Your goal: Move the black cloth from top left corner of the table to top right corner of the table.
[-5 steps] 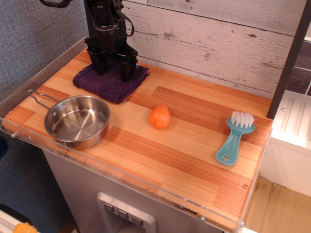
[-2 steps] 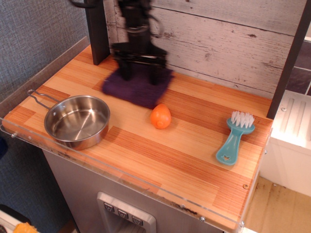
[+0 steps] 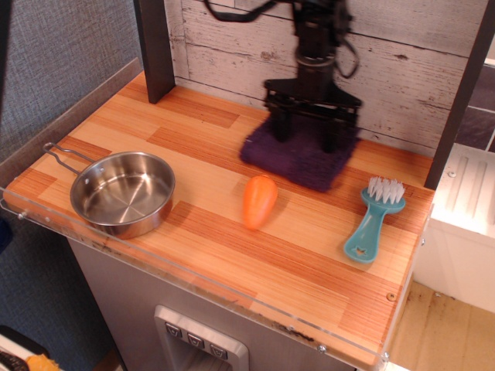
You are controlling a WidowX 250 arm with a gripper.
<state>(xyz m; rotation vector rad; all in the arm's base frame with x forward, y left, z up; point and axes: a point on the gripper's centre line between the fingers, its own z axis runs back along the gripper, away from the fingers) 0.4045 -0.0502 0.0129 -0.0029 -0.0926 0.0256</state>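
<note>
The black cloth (image 3: 303,160), dark purple and nubby, lies flat on the wooden table (image 3: 193,135) at the back, right of centre, short of the far right corner. My gripper (image 3: 308,141) stands straight down on it. Its two black fingers are spread wide and their tips rest on the cloth's back half, pressing on it rather than pinching it. The cloth's front edge is blurred.
An orange toy carrot (image 3: 259,201) lies just in front of the cloth's left edge. A teal brush (image 3: 373,220) lies right of the cloth near the right edge. A steel pan (image 3: 124,193) sits front left. A dark post (image 3: 153,46) stands at the back left, against the plank wall.
My gripper has slid right along the back of the table, from the top left corner to right of centre, dragging the cloth under it. The orange carrot has tipped over and shifted slightly.
</note>
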